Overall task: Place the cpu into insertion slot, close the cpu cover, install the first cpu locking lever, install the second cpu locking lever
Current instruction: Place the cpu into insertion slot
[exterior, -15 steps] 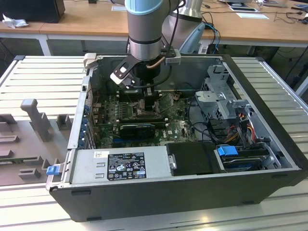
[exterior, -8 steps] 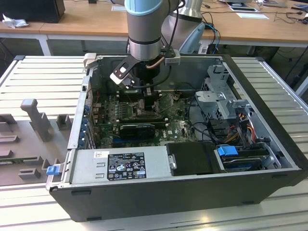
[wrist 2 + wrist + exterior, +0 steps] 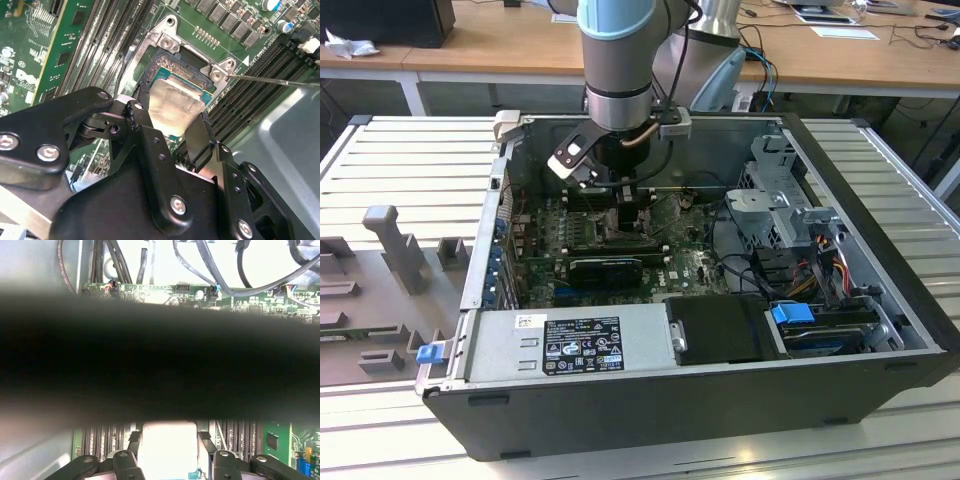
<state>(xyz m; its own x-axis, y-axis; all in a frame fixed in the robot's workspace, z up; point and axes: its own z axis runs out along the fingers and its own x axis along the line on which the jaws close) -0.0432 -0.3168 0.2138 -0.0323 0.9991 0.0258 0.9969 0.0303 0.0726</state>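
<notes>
While fingers [image 3: 200, 132] pinch the cpu [image 3: 175, 105] over the insertion slot [image 3: 175, 66], slot partly hidden beneath

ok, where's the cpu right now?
In the second wrist view the cpu is held in the gripper, right over the insertion slot, with the memory slots on either side.

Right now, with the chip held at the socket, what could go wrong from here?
1. The tool grips the flat silvery square chip by two edges over the black-framed square socket. Released off-square, it could seat crooked on the contacts.
2. The thin metal rod lies close beside the socket and might catch a tool finger.
</notes>
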